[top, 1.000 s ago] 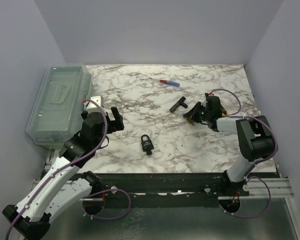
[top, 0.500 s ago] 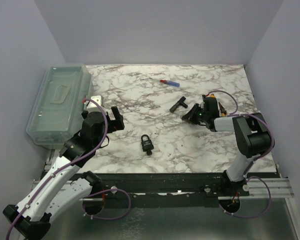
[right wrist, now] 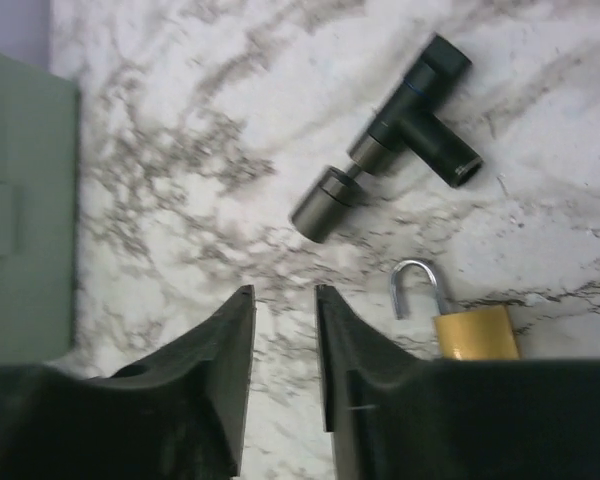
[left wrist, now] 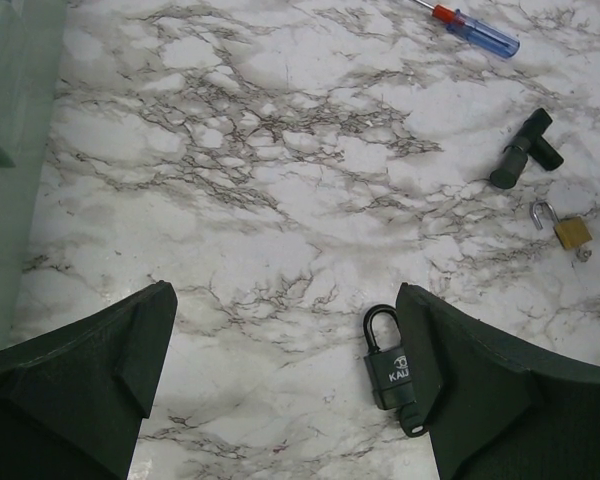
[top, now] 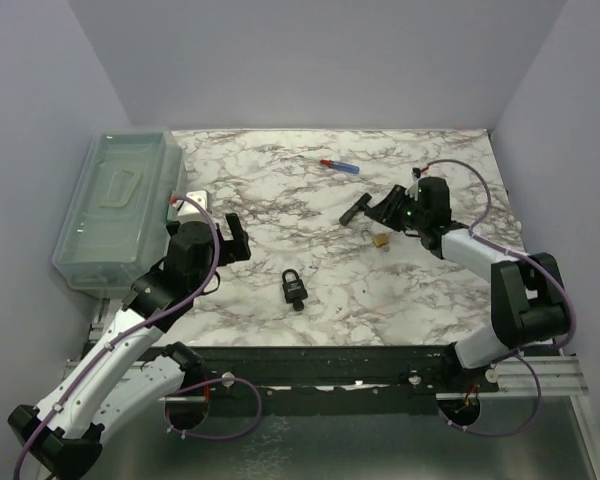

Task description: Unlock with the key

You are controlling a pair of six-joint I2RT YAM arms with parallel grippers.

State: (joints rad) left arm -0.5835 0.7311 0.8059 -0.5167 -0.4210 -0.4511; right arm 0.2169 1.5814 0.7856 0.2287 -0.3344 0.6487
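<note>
Two padlocks are seen on the marble table (top: 280,190). One brass padlock (right wrist: 475,332) lies with its shackle swung open, just beside the right gripper (right wrist: 283,300). It is not held, and its lower part is hidden behind the gripper body in the right wrist view. One black padlock (left wrist: 388,366) lies with its shackle closed, near the front of the table. A small piece protrudes from its bottom end, but whether that is the key cannot be told.

The right gripper's fingers are parted by only a narrow gap, and nothing is gripped between them; bare marble is seen through the gap. The left gripper (left wrist: 285,292) is spread fully wide and nothing is held in it; the black padlock is seen just inside its right finger in the left wrist view.

One black T-shaped tool (right wrist: 400,130) lies just beyond the brass padlock. One screwdriver (left wrist: 475,28) with a red and blue handle lies farther back. One translucent lidded box (top: 120,205) stands at the left edge.
</note>
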